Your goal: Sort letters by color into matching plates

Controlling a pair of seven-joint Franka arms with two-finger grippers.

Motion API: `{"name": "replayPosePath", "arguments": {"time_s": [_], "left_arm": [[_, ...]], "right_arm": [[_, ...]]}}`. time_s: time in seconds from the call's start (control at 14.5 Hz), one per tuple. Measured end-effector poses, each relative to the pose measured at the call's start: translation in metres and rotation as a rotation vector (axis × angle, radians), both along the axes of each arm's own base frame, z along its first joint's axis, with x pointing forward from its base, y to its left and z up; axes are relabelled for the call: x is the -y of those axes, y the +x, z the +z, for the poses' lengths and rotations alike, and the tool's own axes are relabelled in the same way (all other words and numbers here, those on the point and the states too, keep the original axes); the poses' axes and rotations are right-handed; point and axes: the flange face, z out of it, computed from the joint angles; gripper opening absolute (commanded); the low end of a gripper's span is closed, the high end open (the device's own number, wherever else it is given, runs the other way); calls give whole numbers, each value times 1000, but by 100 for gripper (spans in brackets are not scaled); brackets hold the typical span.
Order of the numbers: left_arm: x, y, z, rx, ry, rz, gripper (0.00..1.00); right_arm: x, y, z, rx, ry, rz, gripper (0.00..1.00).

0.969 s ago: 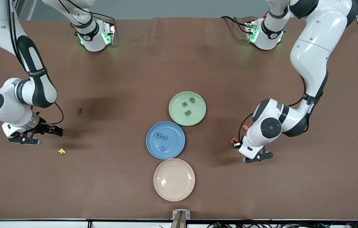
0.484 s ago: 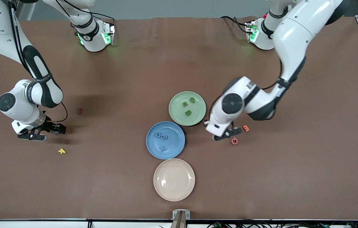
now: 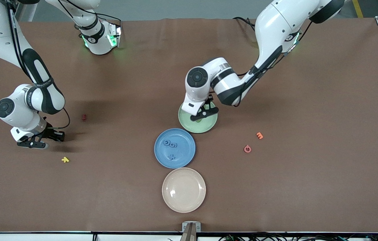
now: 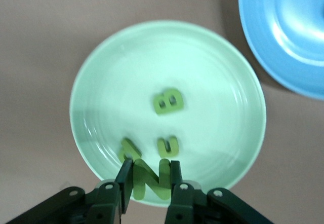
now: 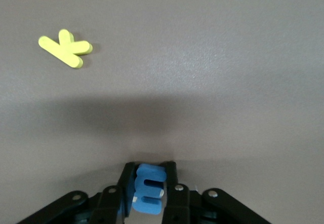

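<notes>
1. Left gripper [image 4: 150, 183] hangs over the pale green plate [image 3: 209, 124], jaws pinched on a green N [image 4: 152, 179]. Three green letters [image 4: 168, 101] already lie in that plate, two of them right under the N; released here, it could land on one and tip, or bounce toward the rim.
2. Right gripper [image 5: 147, 193] is low over bare table at the right arm's end, clamped on a blue letter [image 5: 148, 188]. Only the letter's edges are pinched, so a quick swing could twist it loose.
3. Blue plate [image 3: 162, 157] touches the green plate's rim or lies just beside it. Both arms would crowd together if the right one carries its letter there now.
4. Yellow K [image 3: 65, 159], a dark red piece [image 3: 83, 116], a pink letter [image 3: 247, 149] and an orange one [image 3: 259, 135] match neither plate; mis-sorting is a risk.
</notes>
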Motion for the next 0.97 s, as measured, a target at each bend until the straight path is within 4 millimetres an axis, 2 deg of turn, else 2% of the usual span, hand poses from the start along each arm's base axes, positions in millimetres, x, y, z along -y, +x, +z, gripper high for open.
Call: {"name": "replayPosePath", "arguments": {"time_s": [0.14,0.28,0.42,0.48,0.62,0.76,0.83,0.9,0.97], "left_arm": [[7,-10,-2,-3,4,-9,16],[10,-17,-8,-12,12,-15,16],[10,-20,-16,-22,17,-15,16],[10,-21,-18,-26,17,-16,16],[11,-22,-21,-30,18,-17,19],[12,-24,-23,-31,17,-19,37],[13,-25,-23,-31,17,-22,39],[14,-27,-23,-31,17,-24,48],[15,-27,-23,-30,17,-25,51]], "right_arm": [[-1,0,0,-3,2,0,0],[-12,5,3,-29,16,-11,0],[-42,20,20,-81,37,-50,0],[-65,31,36,-106,43,-83,0],[-130,56,72,-111,45,-166,0],[-208,68,97,-74,70,-258,0],[-248,69,103,-65,102,-303,0],[-289,69,108,-63,137,-345,0],[-326,68,109,-63,161,-381,0]]}}
